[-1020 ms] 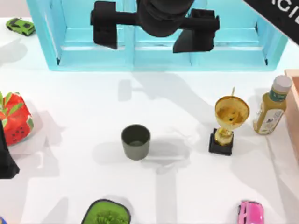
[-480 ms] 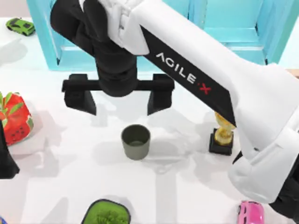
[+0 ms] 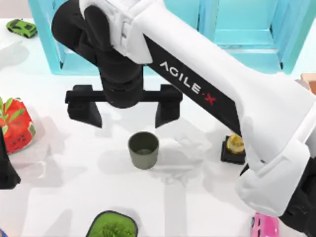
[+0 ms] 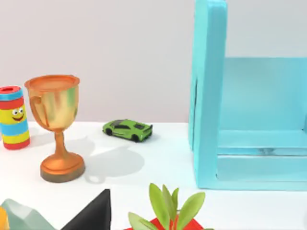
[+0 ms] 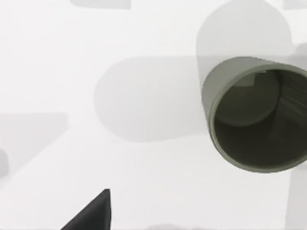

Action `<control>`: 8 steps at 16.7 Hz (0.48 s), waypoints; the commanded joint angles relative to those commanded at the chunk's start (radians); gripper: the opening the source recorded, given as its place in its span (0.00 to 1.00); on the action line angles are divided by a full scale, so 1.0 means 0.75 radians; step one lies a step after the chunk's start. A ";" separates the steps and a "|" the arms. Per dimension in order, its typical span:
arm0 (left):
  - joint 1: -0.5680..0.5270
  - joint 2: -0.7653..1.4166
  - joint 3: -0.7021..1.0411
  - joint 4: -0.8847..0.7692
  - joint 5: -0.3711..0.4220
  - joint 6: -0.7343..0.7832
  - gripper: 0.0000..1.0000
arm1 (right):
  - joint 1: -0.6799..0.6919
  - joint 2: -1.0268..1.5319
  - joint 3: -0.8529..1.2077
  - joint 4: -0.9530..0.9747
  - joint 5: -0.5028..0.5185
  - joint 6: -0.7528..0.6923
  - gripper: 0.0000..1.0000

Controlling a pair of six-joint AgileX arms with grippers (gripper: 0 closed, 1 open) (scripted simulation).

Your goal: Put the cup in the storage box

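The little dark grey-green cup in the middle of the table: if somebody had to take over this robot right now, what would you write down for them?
Right gripper: open, fingers spread wide, hanging over the table just behind the small matte grey-green tapered cup, not touching it.
Left arm: parked at the table's left edge.
The cup stands upright near the table's middle, empty.
The light blue open-fronted storage box stands along the far edge.
Done: the right arm has reached out toward the cup.
Left: line up over the cup, grasp it, lift it and set it in the box.
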 joint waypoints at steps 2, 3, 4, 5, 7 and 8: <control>0.000 0.000 0.000 0.000 0.000 0.000 1.00 | 0.000 -0.004 -0.020 0.018 -0.001 -0.002 1.00; 0.000 0.000 0.000 0.000 0.000 0.000 1.00 | 0.000 -0.010 -0.051 0.046 -0.002 -0.005 1.00; 0.000 0.000 0.000 0.000 0.000 0.000 1.00 | -0.002 -0.020 -0.096 0.083 -0.003 -0.008 1.00; 0.000 0.000 0.000 0.000 0.000 0.000 1.00 | -0.003 -0.033 -0.155 0.130 -0.004 -0.010 1.00; 0.000 0.000 0.000 0.000 0.000 0.000 1.00 | -0.006 -0.069 -0.315 0.250 -0.005 -0.014 1.00; 0.000 0.000 0.000 0.000 0.000 0.000 1.00 | -0.007 -0.090 -0.410 0.319 -0.005 -0.015 1.00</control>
